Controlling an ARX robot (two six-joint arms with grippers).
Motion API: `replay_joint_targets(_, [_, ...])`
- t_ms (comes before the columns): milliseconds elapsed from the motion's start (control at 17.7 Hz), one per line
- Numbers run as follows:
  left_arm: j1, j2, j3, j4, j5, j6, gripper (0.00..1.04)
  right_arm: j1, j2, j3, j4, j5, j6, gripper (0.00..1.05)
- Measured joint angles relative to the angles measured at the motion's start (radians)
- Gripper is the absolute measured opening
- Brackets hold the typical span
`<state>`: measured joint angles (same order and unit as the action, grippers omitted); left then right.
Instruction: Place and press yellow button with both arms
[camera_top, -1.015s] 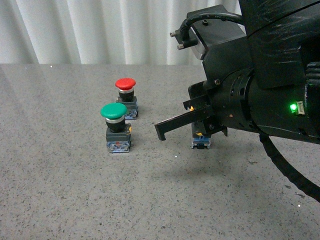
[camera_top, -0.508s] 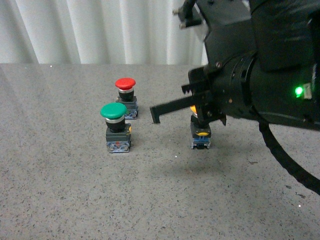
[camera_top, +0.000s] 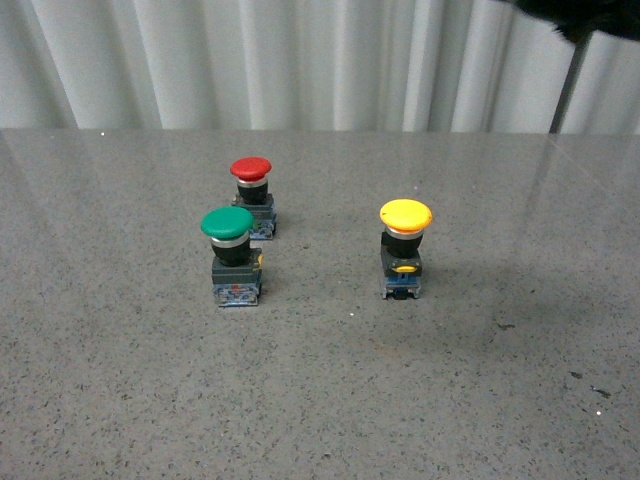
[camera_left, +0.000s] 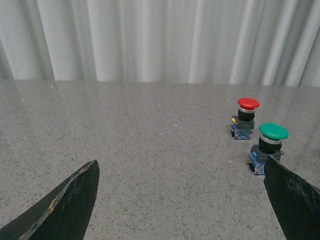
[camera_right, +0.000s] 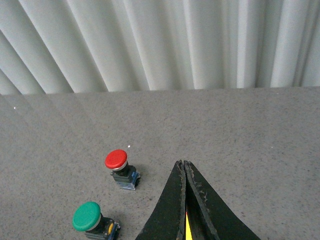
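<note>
The yellow button (camera_top: 405, 215) stands upright on the grey table, right of centre in the front view, with nothing touching it. In that view only a dark piece of my right arm (camera_top: 590, 15) shows at the top right corner. In the right wrist view my right gripper (camera_right: 183, 163) is shut with nothing held, raised above the table, and a thin sliver of the yellow button (camera_right: 187, 230) shows between its fingers. My left gripper (camera_left: 181, 161) is open over bare table, with nothing between its fingers.
A green-capped button (camera_top: 228, 222) and a red-capped button (camera_top: 250, 168) stand close together left of the yellow one. The green button (camera_left: 273, 131) sits just past my left gripper's finger (camera_left: 295, 200). A white curtain (camera_top: 300, 60) closes the far edge.
My right arm has risen up and out of the front view, uncovering the yellow button. The three buttons have not moved.
</note>
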<state>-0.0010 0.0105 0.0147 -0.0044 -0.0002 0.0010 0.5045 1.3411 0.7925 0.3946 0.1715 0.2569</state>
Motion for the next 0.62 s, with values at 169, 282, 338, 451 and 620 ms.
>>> replay_joint_targets(169, [0.0, 0.0, 0.0, 0.0, 0.0, 0.0, 0.98, -0.048, -0.229, -0.188, 0.055, 0.055, -0.001, 0.02])
replay_joint_targets(282, [0.0, 0.0, 0.0, 0.0, 0.0, 0.0, 0.98, -0.073, -0.314, -0.259, 0.08, 0.146, -0.076, 0.02])
replay_joint_targets(338, [0.0, 0.0, 0.0, 0.0, 0.0, 0.0, 0.98, -0.096, -0.362, -0.294, 0.069, 0.159, -0.107, 0.02])
replay_joint_targets(451, [0.0, 0.0, 0.0, 0.0, -0.001, 0.0, 0.98, -0.177, -0.484, -0.385, 0.02, 0.146, -0.164, 0.02])
replay_joint_targets(620, [0.0, 0.0, 0.0, 0.0, 0.0, 0.0, 0.98, -0.405, -0.843, -0.594, -0.153, -0.06, -0.232, 0.02])
